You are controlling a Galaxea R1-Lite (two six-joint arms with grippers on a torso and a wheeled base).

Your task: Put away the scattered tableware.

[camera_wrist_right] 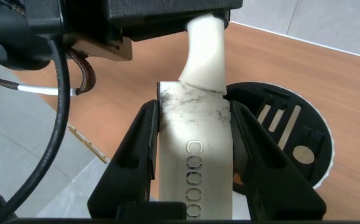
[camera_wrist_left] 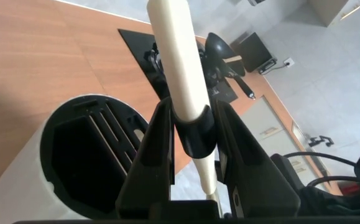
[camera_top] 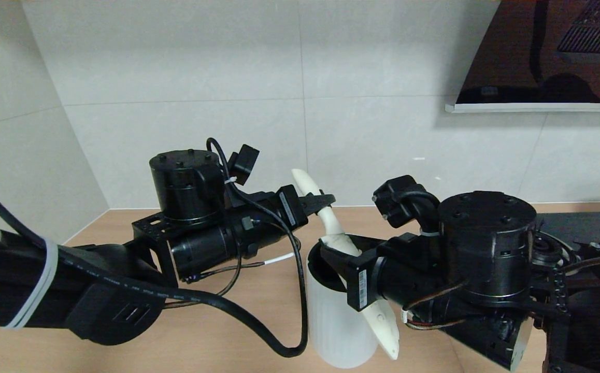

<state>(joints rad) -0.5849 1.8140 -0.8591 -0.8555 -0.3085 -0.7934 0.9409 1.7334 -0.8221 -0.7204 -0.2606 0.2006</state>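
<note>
The right claw (camera_top: 337, 248) hides the middle of the cream utensil (camera_top: 332, 224) and the part of the white holder (camera_top: 333, 321) mouth under it. Past that claw's fingers (camera_wrist_right: 136, 155), the utensil's wide end is cut off in the right wrist view. Beyond the left claw (camera_wrist_left: 192, 127), the dark things (camera_wrist_left: 220, 53) on the black mat (camera_wrist_left: 136, 43) include long-handled cookware.

A dark range hood (camera_top: 548, 52) hangs upper right on a grey tiled wall (camera_top: 201, 67); wooden countertop (camera_top: 191, 352) below, black stovetop (camera_top: 580, 220) right.

Long cream knife (camera_top: 332, 224), held in mid-air, slanting just above a white cylindrical utensil holder (camera_top: 339, 331), black slotted insert, upright on wooden counter (camera_top: 201, 352).
</note>
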